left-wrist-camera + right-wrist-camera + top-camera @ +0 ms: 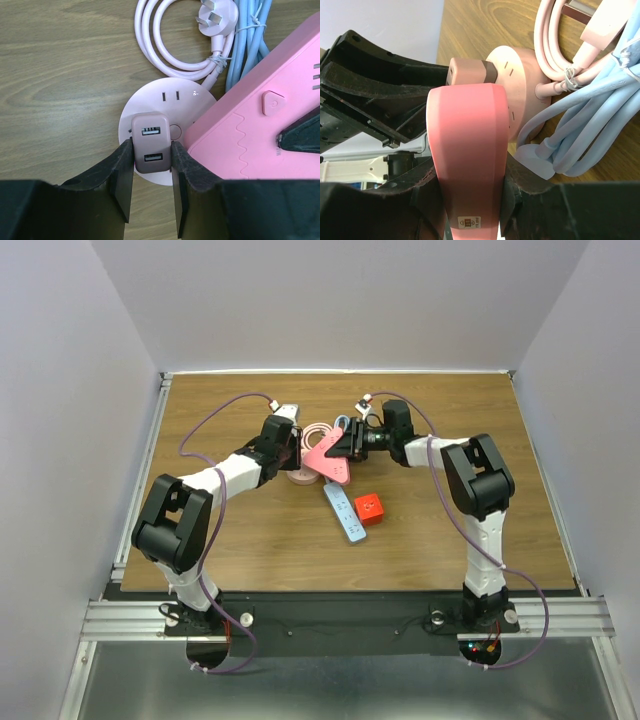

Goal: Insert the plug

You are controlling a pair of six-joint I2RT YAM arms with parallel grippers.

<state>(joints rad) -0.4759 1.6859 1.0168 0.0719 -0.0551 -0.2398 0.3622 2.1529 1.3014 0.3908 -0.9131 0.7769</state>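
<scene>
**Desk:** Entry for this frame, biggest item down.

**Operator:** The wooden table (450,420) carried everything. I had both arms reaching toward its middle, the left arm (225,475) from the left and the right arm (470,475) from the right, with their wrists near each other.

**Desk:** Right jaws?

**Operator:** Clenched on the pink triangular power strip (328,458), one finger on each broad face in the right wrist view. In the left wrist view that strip covered the right edge of the round pale pink socket hub (165,100).

**Desk:** The blue one?

**Operator:** The light blue power strip (343,512) lay flat, nearer the bases than the pink strip, slanting down to the right. No jaws were on it.

**Desk:** Cables?

**Operator:** A coiled pink cord (170,45) and a bundled light blue cord (250,45) lay beyond the hub.

**Desk:** Left jaws?

**Operator:** Grasping a small dusty-pink USB charger (150,145) by its two sides, over the hub's near part. Two ports faced the camera. I could not tell whether it was seated.

**Desk:** And the red cube?

**Operator:** The red cube sat on the table just to the right of the light blue power strip, pale mark facing up, apart from both jaws.
</scene>
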